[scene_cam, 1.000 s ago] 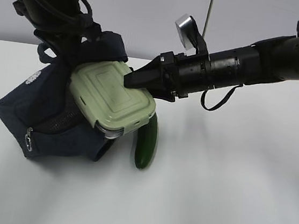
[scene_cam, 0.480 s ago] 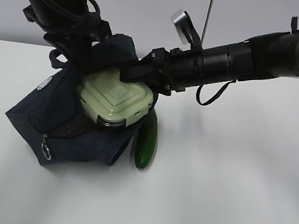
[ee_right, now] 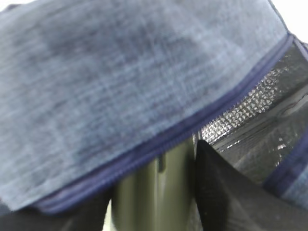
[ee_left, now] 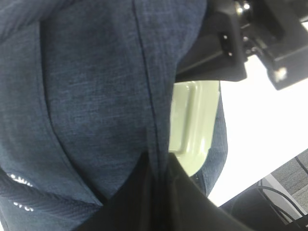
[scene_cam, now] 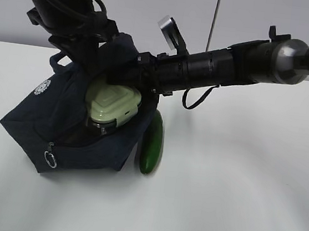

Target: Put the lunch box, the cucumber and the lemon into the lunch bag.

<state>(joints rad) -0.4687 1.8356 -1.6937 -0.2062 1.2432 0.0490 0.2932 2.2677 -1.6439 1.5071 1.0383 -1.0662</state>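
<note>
**Lunch box partway inside the lunch bag**

The right gripper (scene_cam: 126, 78) reaches in from the right and holds the lunch box (scene_cam: 112, 104) by its pale green lid; in the right wrist view its dark fingers (ee_right: 219, 192) stand on either side of the box (ee_right: 154, 192), clamped on it rather than spread free. The box sits tilted in the mouth of the lunch bag (scene_cam: 64, 122), its lower end sunk past the rim and its lid still showing. The bag's silvery lining (ee_right: 250, 120) lies just beyond the fingertips. The left gripper (ee_left: 159, 166) has its fingers (ee_left: 134, 192) pressed together on a fold of the bag's navy fabric (ee_left: 96, 96), with the box lid (ee_left: 192, 125) just beside them (the bag leans toward the right gripper). The cucumber (scene_cam: 152, 143) lies on the white table (scene_cam: 236, 186) below the right fingers, against the bag's outer side. A metal ring pull (scene_cam: 52, 161) hangs at the bag's low front corner, well away from both grippers.
</note>
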